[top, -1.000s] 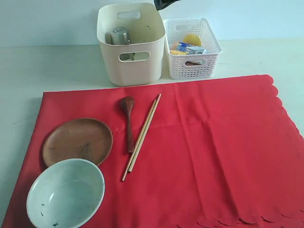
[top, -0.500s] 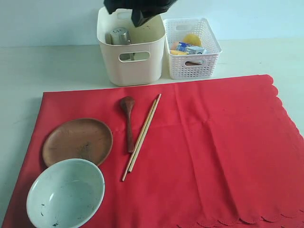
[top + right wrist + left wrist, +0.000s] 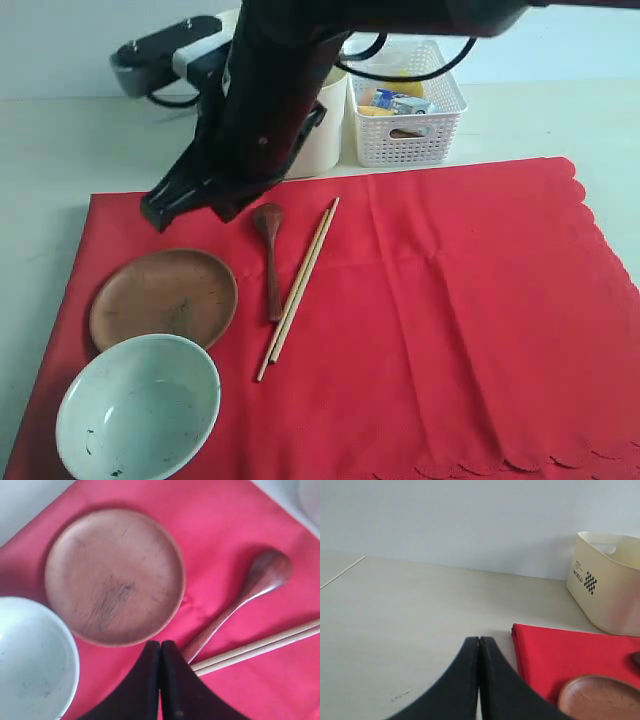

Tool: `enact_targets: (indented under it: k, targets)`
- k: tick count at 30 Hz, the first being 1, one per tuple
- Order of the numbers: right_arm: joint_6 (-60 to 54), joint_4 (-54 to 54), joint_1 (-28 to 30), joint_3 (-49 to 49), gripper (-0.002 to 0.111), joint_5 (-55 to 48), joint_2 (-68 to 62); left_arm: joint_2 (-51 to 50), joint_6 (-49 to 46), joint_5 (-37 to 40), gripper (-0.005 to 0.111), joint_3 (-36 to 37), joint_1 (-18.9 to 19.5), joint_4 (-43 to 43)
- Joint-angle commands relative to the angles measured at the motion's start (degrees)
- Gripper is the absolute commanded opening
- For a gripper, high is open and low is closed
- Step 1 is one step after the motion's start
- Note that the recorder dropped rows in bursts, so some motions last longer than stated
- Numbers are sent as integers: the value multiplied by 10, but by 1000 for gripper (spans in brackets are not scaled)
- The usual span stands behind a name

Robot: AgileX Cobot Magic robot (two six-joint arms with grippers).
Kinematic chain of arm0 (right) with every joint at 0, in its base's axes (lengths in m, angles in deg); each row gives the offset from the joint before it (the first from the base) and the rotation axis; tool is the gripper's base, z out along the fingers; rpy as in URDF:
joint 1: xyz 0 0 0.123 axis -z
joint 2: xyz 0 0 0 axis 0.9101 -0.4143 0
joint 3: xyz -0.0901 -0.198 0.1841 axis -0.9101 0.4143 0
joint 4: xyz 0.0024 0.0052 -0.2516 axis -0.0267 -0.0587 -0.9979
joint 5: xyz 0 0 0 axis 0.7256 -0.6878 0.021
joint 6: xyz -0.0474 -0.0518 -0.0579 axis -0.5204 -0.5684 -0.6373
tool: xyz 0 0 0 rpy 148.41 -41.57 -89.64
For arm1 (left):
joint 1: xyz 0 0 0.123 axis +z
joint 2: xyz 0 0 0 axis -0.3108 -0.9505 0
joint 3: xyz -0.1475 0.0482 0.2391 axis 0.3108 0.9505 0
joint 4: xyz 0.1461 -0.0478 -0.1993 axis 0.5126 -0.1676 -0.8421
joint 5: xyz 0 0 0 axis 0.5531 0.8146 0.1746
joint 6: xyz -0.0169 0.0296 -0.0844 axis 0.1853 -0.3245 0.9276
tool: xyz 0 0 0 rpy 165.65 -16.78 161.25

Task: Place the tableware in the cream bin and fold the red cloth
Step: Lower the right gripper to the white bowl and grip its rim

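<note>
Right hand [image 3: 160, 644] closed tight, holding nothing, over large bright red cloth [image 3: 240, 525]. Brown round wooden plate [image 3: 114, 575] just ahead of its tips; dark wooden spoon [image 3: 235, 605] and light wooden chopsticks [image 3: 260, 647] beside. Left hand [image 3: 479, 640] likewise closed; tall cream plastic bin [image 3: 612, 580] ahead.

There on the side wall of the cream bin [image 3: 615, 595], dark letters spell "WORLD" right beside a small black-and-white checkered square, the finer lines above it too small to read, and the print on the milk carton [image 3: 398, 101] is illegible.
</note>
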Motion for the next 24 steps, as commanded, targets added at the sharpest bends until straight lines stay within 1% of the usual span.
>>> enact_targets:
  k: [1, 3, 5, 9, 12, 18, 22, 23, 24]
  targets:
    - [-3, 2, -35, 24, 0, 9, 3, 3, 0, -7, 2, -2, 0, -3]
    - [-3, 2, -52, 30, 0, 12, -1, 3, 0, -7, 2, -2, 0, -3]
    - [-3, 0, -70, 33, 3, 15, -10, 3, 0, -7, 2, -2, 0, -3]
    - [11, -5, -94, 33, 16, 21, -38, 3, 0, -7, 2, -2, 0, -3]
    - [18, 2, -101, 33, 27, 21, -59, 3, 0, -7, 2, -2, 0, -3]
    - [18, -4, -101, 33, 42, 23, -95, 3, 0, -7, 2, -2, 0, -3]
    - [16, 5, -101, 33, 43, 24, -115, 3, 0, -7, 2, -2, 0, -3]
    - [16, 11, -101, 33, 40, 24, -118, 3, 0, -7, 2, -2, 0, -3]
    - [6, 17, -101, 33, 33, 24, -118, 3, 0, -7, 2, -2, 0, -3]
